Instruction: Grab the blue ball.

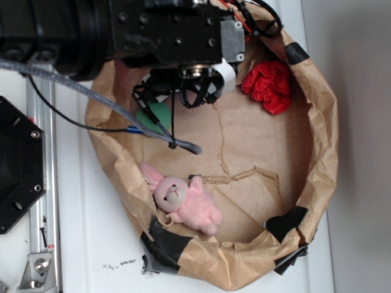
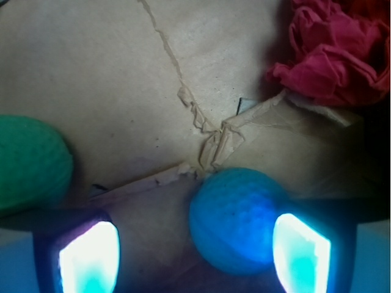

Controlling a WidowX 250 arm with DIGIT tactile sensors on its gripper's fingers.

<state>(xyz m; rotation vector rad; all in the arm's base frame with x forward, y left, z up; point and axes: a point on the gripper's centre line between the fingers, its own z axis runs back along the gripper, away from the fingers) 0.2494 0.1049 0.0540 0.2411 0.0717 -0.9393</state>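
The hand (image 2: pixel 194 253) hangs low over the brown paper with its two fingers (image 2: pixel 90 256) spread apart and nothing clamped between them. The blue ball (image 2: pixel 235 218) lies on the paper inside that gap, but off centre: it sits close against the finger at four o'clock in the wrist view, seemingly touching it, with open paper between it and the finger at eight o'clock.

To take it cleanly, I would judge that the hand should slide a little toward three o'clock so the ball sits midway, then drop until the pads meet the ball's widest part before closing. Closing as it stands would likely push the ball sideways and let it roll. Its dimpled, matte skin looks soft enough to grip under gentle pressure.

The green ball (image 2: pixel 27 162) rests at nine o'clock, apart from the blue one and outside the fingers. A crumpled red cloth (image 2: pixel 333 52) lies at two o'clock. The creased paper (image 1: pixel 244 152) forms a shallow basin with raised, taped walls. A pink plush rabbit (image 1: pixel 183 204) lies near its wall at seven o'clock. The basin sits on a white tabletop (image 1: pixel 91 250).
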